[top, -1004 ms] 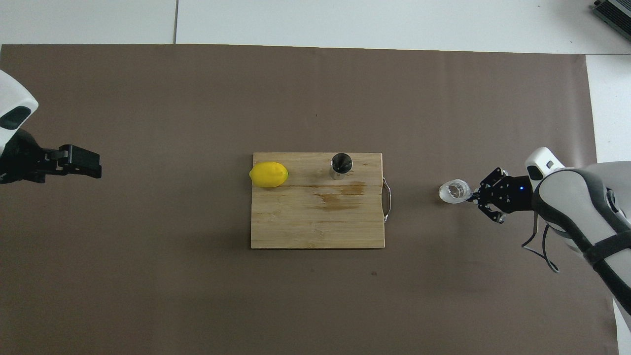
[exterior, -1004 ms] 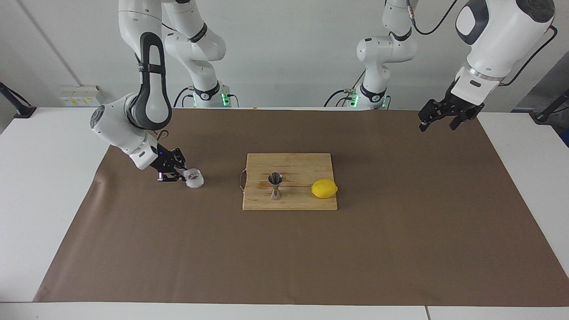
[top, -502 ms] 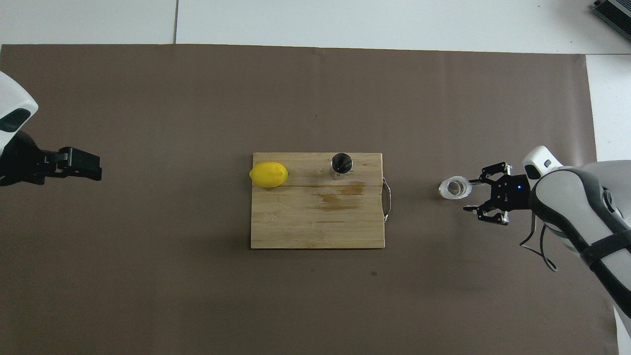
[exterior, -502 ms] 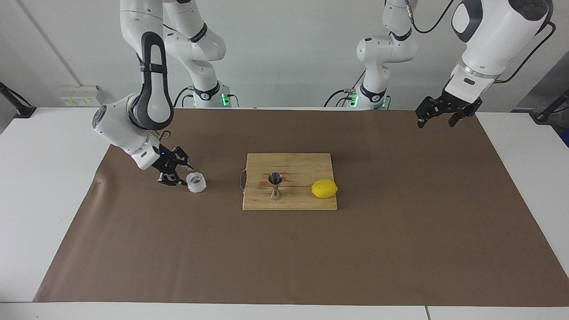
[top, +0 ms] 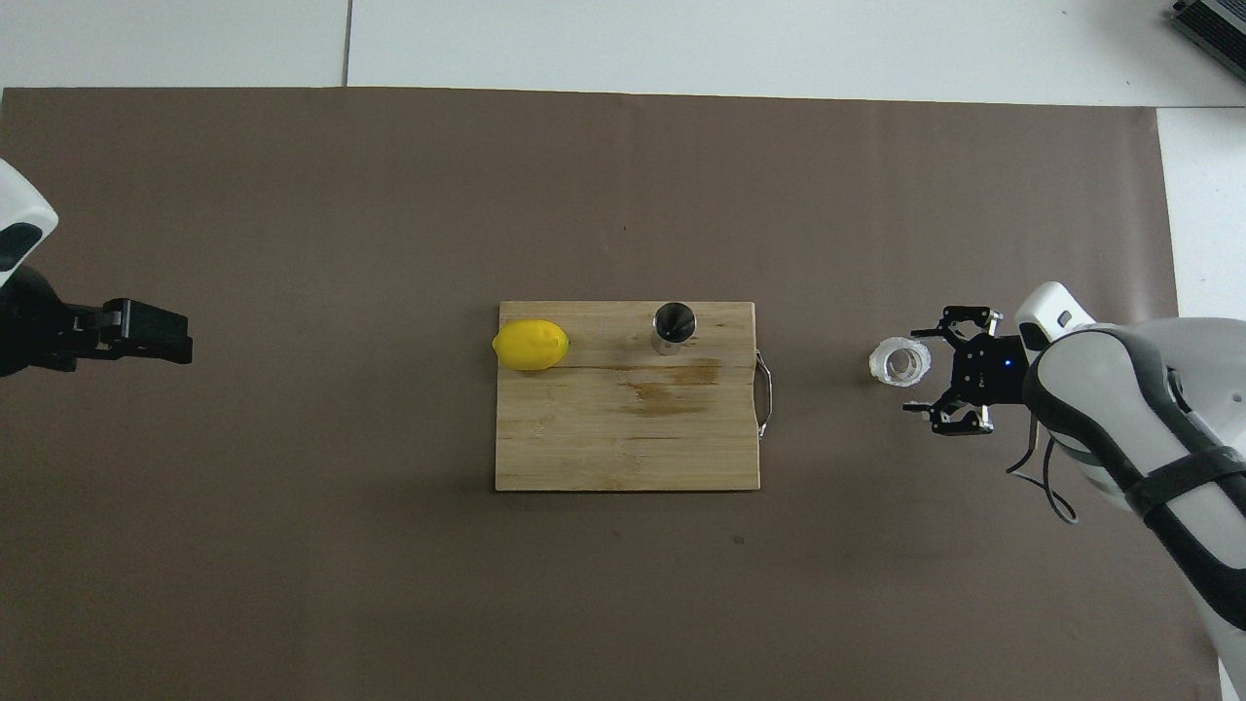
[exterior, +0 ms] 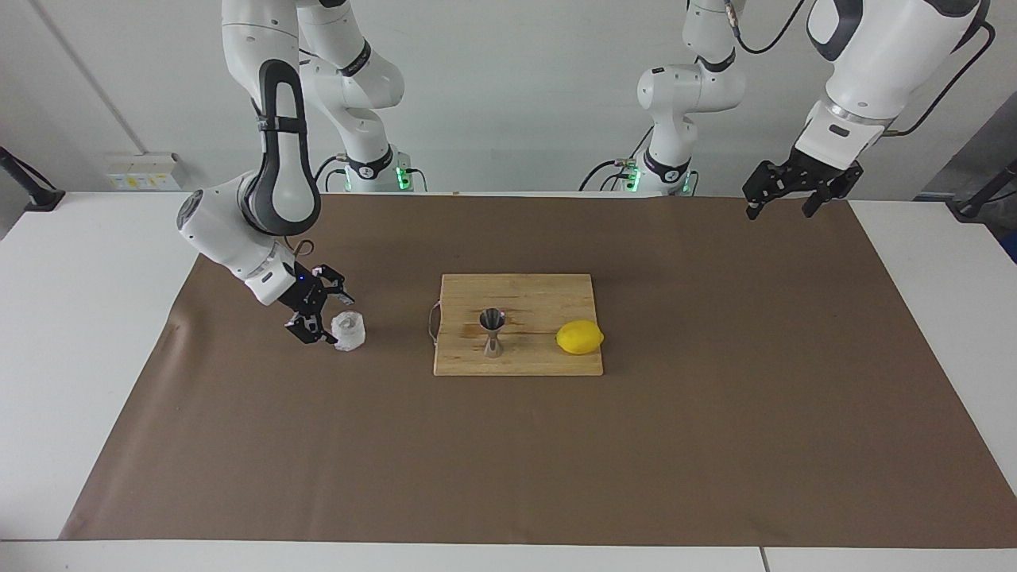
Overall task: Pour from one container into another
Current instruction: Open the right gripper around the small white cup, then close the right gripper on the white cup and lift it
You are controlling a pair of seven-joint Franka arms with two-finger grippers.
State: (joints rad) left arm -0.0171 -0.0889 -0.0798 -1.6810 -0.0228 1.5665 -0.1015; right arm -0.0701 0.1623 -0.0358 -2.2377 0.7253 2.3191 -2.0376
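Released glass cup (exterior: pixel 348 330) beside right jaws

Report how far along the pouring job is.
Done: the glass cup stands upright on the brown mat, released. In hand: nothing; the right gripper is open beside it, the left gripper waits, open, raised. Left: not visible whether the jigger on the board got filled.

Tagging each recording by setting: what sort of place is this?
Probably a robotics lab staged as a kitchen counter: brown paper sheet over white tables, bare walls, a cutting board carrying a jigger and lemon.
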